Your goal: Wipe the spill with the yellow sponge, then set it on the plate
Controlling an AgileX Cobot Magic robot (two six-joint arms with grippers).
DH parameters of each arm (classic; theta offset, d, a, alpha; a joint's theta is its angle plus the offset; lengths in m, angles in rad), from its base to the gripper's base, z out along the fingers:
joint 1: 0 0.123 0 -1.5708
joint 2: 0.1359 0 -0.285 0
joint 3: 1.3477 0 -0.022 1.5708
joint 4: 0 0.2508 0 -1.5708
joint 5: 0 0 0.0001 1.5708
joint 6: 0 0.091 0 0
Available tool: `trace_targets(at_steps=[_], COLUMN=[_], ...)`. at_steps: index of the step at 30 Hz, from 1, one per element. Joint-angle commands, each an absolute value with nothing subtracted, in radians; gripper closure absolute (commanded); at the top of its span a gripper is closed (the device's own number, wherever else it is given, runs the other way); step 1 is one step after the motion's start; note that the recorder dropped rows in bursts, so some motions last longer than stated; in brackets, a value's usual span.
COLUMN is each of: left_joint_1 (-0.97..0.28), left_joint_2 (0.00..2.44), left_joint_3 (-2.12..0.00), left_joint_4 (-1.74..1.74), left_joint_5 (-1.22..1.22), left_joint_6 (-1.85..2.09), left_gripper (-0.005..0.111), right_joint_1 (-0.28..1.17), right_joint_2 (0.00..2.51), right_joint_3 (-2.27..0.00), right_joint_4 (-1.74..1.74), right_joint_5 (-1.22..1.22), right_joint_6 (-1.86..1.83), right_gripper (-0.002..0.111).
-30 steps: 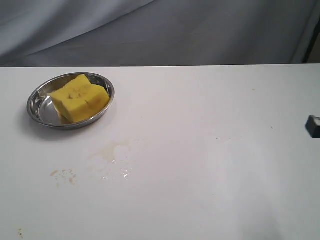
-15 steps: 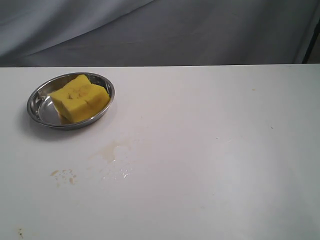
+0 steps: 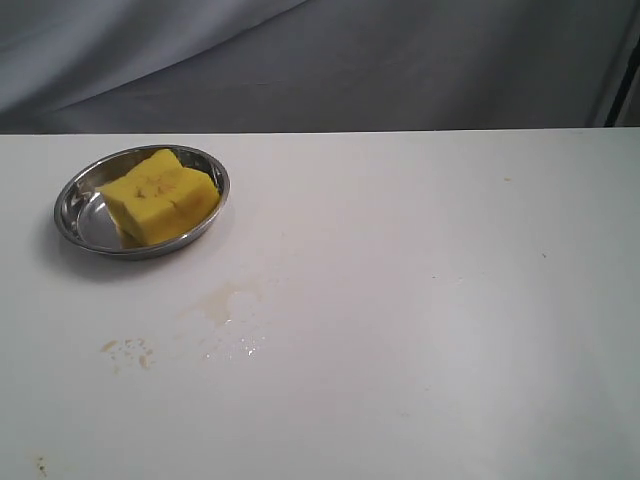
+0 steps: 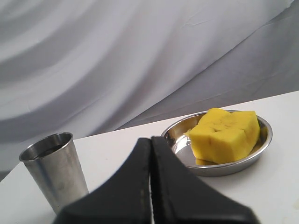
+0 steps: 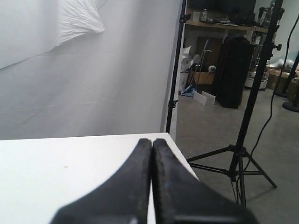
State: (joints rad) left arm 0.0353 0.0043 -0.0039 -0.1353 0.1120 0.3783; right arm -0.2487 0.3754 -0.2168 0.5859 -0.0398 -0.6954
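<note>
The yellow sponge (image 3: 160,196) lies tilted in the steel plate (image 3: 72,198) at the table's far left; the left wrist view shows the sponge (image 4: 226,134) in the plate (image 4: 224,168) too. A faint brownish smear of the spill (image 3: 225,300) with small wet glints stays on the table in front of the plate. My left gripper (image 4: 151,140) is shut and empty, well short of the plate. My right gripper (image 5: 152,141) is shut and empty near the table's right edge. Neither gripper shows in the exterior view.
A steel cup (image 4: 55,170) stands beside the plate in the left wrist view. Small brown specks (image 3: 128,350) lie left of the smear. Beyond the right table edge (image 5: 180,154) stand black light stands (image 5: 243,126) on the floor.
A dark gripper tip at the right edge of the exterior view one second ago has gone out of frame. Sponge, plate and stain have not moved.
</note>
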Motion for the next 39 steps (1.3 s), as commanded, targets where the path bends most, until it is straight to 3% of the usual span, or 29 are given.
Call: trace_targets(at_steps=[1,3,16,24,31,39], left_joint_1=[0.031,0.031,0.031,0.031,0.031,0.031], left_joint_2=[0.0,0.0,0.0,0.0,0.0,0.0], left_joint_3=[0.0,0.0,0.0,0.0,0.0,0.0], left_joint_4=[-0.138,-0.138,-0.138,-0.138,-0.138,-0.138], left_joint_5=[0.101,0.101,0.101,0.101,0.101,0.101], left_joint_6=[0.376,0.376,0.376,0.376,0.376,0.376], left_gripper=[0.107,0.107,0.107,0.107,0.107,0.107], right_joint_1=[-0.257,-0.257,-0.257,-0.233,-0.135,-0.128], right_joint_2=[0.377,0.377,0.134,0.0,0.0,0.0], right_joint_3=[-0.173,-0.129,0.0,0.0,0.0,0.0], right_joint_4=[-0.008,-0.225,-0.091,-0.105,-0.114,-0.114], right_joint_5=[-0.054,-0.141,-0.084,0.248,0.338,0.346], right_joint_6=[-0.098,0.108,0.123,0.105,0.11,0.119], right_gripper=[0.108,0.108,0.108,0.108,0.108,0.108])
